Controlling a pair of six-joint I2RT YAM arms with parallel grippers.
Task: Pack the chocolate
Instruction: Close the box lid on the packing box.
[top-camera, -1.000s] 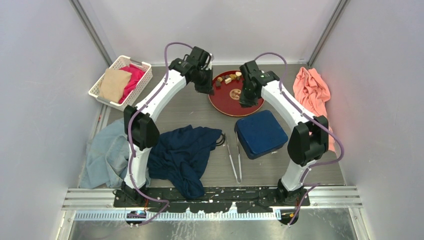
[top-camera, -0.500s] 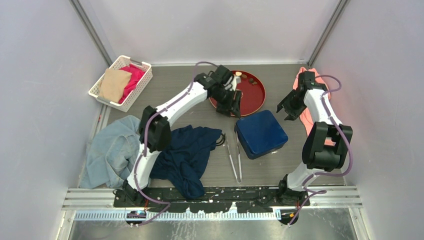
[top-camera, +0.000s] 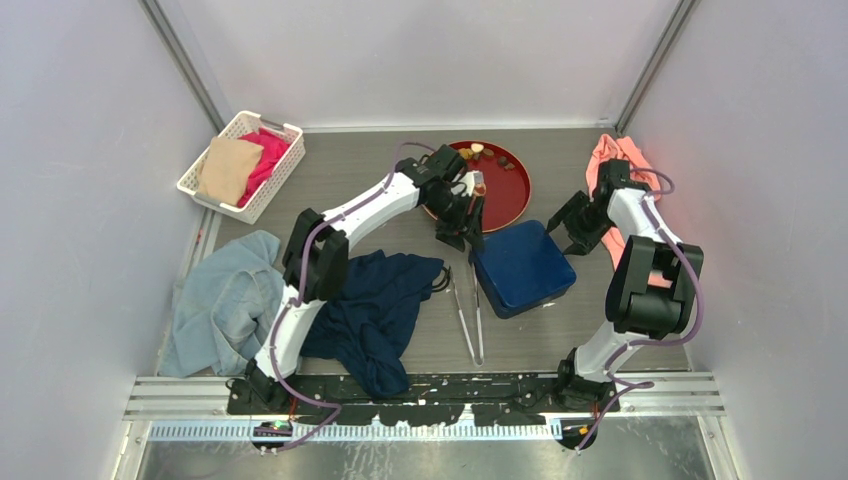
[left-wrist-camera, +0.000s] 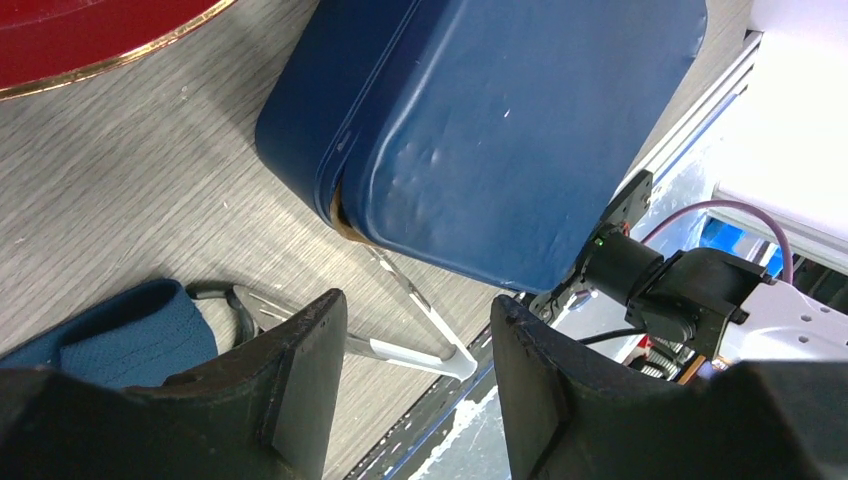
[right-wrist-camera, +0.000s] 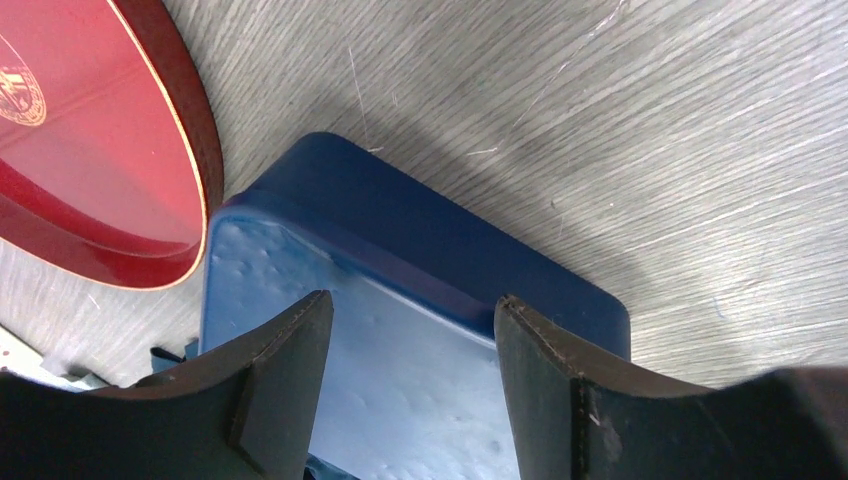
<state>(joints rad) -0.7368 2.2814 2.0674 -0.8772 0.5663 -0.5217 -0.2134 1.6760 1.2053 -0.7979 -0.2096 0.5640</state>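
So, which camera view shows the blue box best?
The top external view: the whole blue box, lid closed. The left wrist view shows one side and its lid seam; the right wrist view only a corner.

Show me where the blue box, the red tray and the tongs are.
blue box (top-camera: 522, 268), top view, middle of its lid.
red tray (top-camera: 505, 192), top view, bare inner floor.
tongs (top-camera: 478, 352), top view, near the joined end.
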